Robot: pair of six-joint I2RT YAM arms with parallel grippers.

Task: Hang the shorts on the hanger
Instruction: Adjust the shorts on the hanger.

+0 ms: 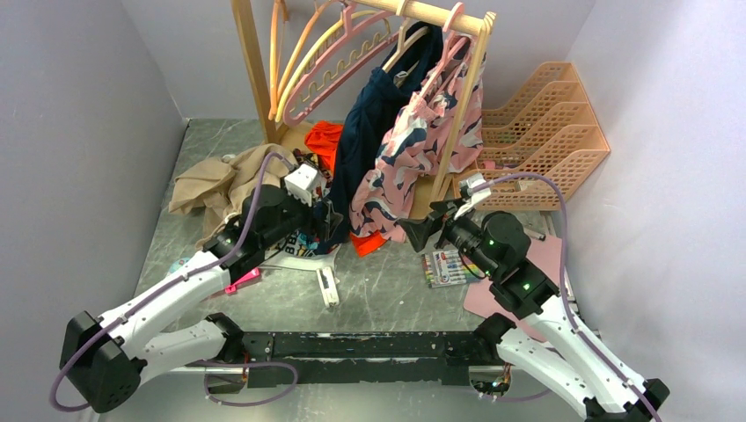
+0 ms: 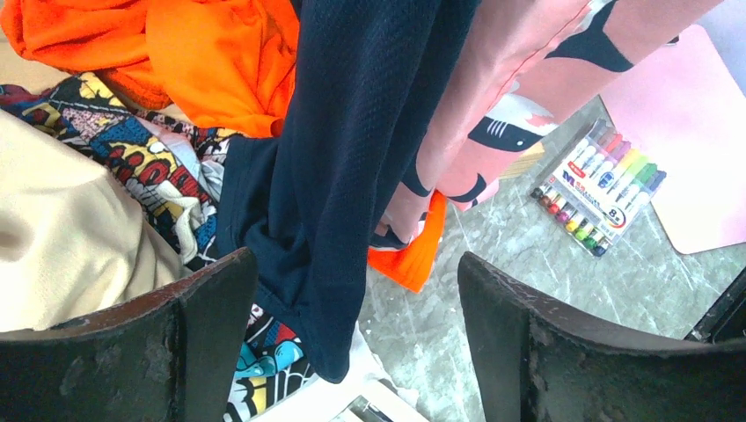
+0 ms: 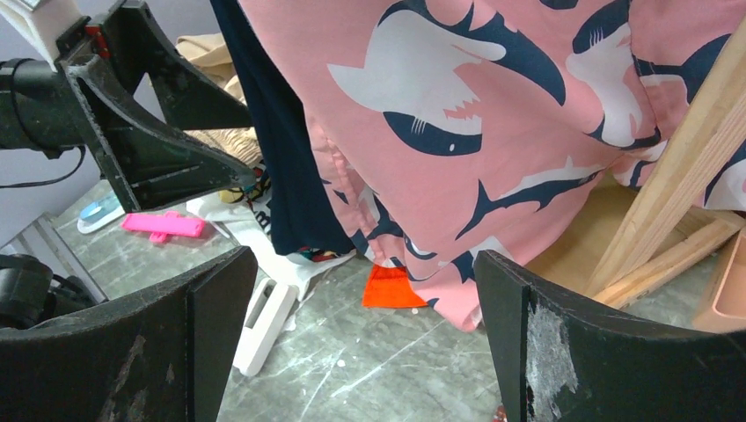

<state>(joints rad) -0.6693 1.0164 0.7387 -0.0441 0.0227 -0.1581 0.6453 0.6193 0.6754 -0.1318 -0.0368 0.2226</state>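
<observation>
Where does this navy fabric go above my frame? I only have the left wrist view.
Observer: The shorts hang from the wooden rack's rail, at the cream hanger.
Operator: And the right arm?
Observer: The right pincer is open beside the pink shark-print shorts, holding nothing.
Operator: Anything else on that rail?
Observer: Pink wavy-edged hangers hang empty, toward the left arm's side of the shorts.
</observation>
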